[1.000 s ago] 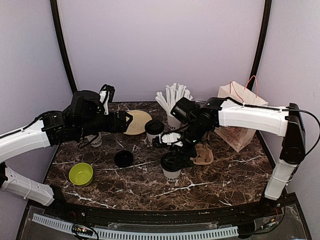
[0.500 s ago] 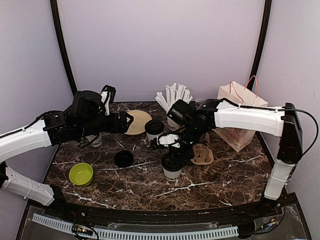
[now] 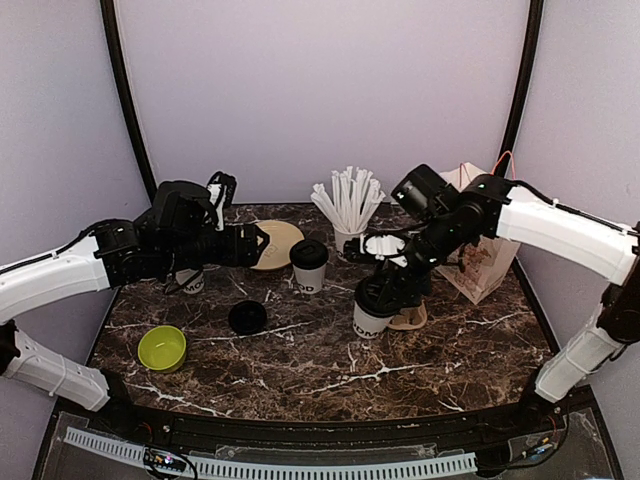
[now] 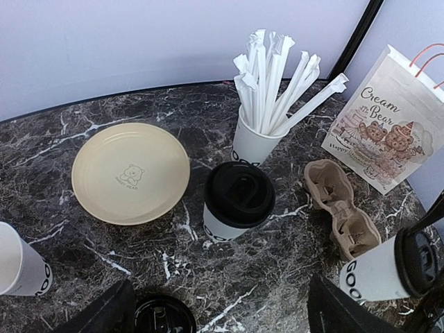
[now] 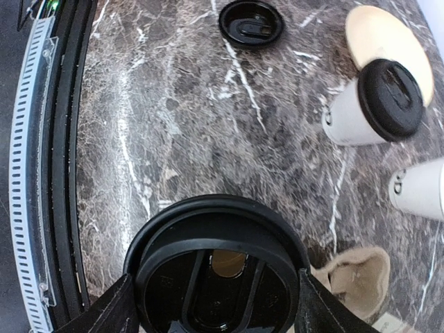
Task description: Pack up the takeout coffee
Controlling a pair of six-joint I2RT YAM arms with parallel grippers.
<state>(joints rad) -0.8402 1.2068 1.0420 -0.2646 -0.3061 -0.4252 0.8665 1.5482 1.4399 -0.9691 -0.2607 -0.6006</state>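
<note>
Pointing lid-up: coffee cup (image 3: 368,320) in right hand (image 3: 380,293)

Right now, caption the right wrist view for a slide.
Right gripper grips a black-lidded white paper cup over dark marble table, brown cardboard carrier nearby.

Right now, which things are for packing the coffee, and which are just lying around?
For the job: lidded cup in the right gripper, second lidded cup, probably the cardboard carrier and paper bag.
Lying about: yellow plate, cup of straws, green bowl, loose black lid, lidless cup.
</note>
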